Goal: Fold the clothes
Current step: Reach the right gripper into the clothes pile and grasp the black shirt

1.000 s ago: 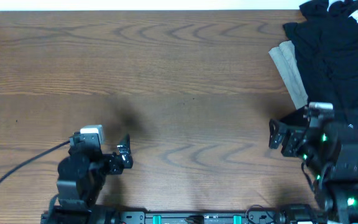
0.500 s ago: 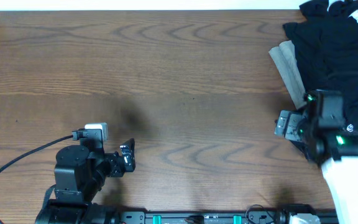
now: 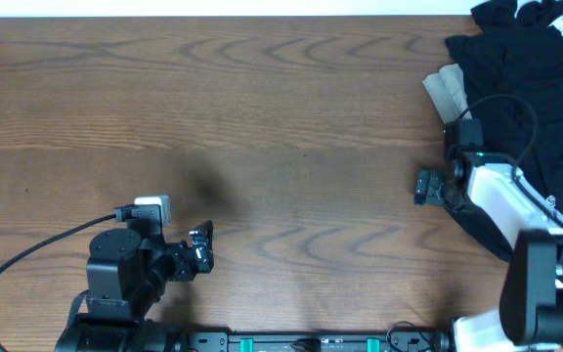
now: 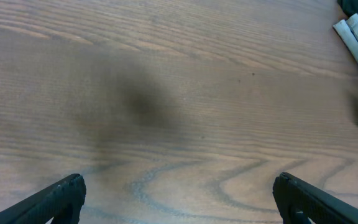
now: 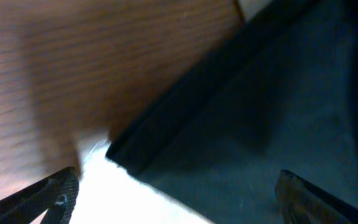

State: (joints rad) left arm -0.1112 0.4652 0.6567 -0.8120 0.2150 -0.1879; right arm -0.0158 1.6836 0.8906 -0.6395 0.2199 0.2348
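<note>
On table (image 3: 262,117) at far right, black T-shirt (image 3: 545,88) lies bunched; right end effector (image 3: 426,186) wide over its hem, left end effector (image 3: 200,249) wide, empty. Risk: pinch grabs extra layers or adjacent beige garment (image 3: 446,93) w/ it.

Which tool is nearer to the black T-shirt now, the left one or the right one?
Right. The right tool is at the left edge of the black T-shirt, close to its hem. The left tool is far off, over the near-left part of the table.
</note>
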